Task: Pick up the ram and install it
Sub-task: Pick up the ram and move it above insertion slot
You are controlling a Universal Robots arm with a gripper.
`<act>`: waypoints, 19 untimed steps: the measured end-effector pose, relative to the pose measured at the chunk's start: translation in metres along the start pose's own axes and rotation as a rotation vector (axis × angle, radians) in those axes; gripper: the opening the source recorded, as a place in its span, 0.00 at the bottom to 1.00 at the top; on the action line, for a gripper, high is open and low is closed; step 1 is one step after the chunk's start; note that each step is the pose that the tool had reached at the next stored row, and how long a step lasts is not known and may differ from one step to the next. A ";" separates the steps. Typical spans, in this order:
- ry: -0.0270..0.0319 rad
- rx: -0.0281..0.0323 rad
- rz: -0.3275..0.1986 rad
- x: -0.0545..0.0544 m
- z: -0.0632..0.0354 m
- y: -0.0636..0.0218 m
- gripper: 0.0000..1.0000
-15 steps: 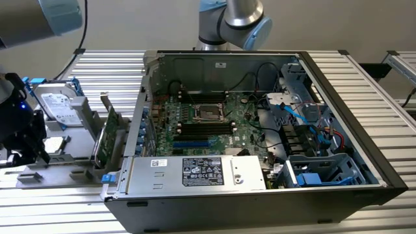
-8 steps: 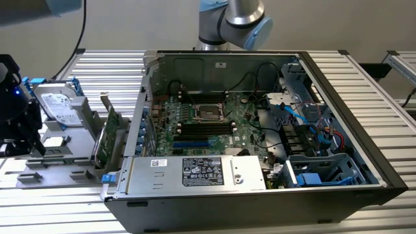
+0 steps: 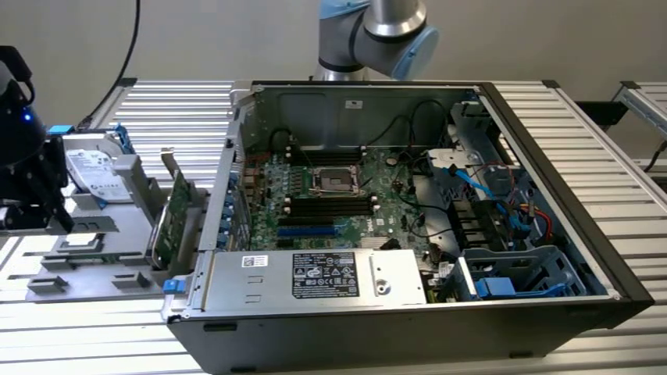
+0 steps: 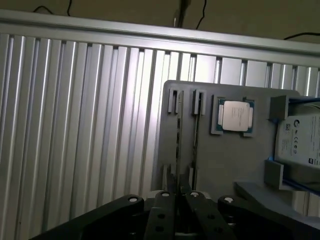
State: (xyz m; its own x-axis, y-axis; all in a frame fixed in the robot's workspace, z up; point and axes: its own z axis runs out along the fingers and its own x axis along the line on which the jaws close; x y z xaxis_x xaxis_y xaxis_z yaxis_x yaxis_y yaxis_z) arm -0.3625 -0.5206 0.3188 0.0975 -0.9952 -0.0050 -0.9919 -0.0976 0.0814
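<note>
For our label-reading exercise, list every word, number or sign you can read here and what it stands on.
Nothing can be read.
Black label on the power supply: too small.
Label on the hard drive: blurred.
Sticker on the case's back wall: too small.

Open computer case [image 3: 344,344] on slatted metal table [image 3: 177,117]; beside it, gray tray [image 4: 225,165] with processor [image 4: 235,116] and, seemingly, hard drive [image 4: 300,142].
</note>
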 end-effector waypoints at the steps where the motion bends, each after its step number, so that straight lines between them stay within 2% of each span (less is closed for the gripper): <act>1: -0.0003 -0.0011 0.000 0.000 -0.0041 -0.0030 0.14; 7: -0.0027 -0.0056 0.000 0.002 -0.0290 -0.0237 0.14; 15: -0.0092 -0.0060 -0.001 0.006 -0.0604 -0.0547 0.14; 19: -0.0126 -0.0057 -0.002 0.007 -0.0717 -0.0719 0.14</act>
State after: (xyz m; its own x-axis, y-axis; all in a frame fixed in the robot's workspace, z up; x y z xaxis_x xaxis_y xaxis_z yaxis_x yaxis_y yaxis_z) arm -0.2845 -0.5207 0.3844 0.0981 -0.9950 -0.0177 -0.9912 -0.0992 0.0871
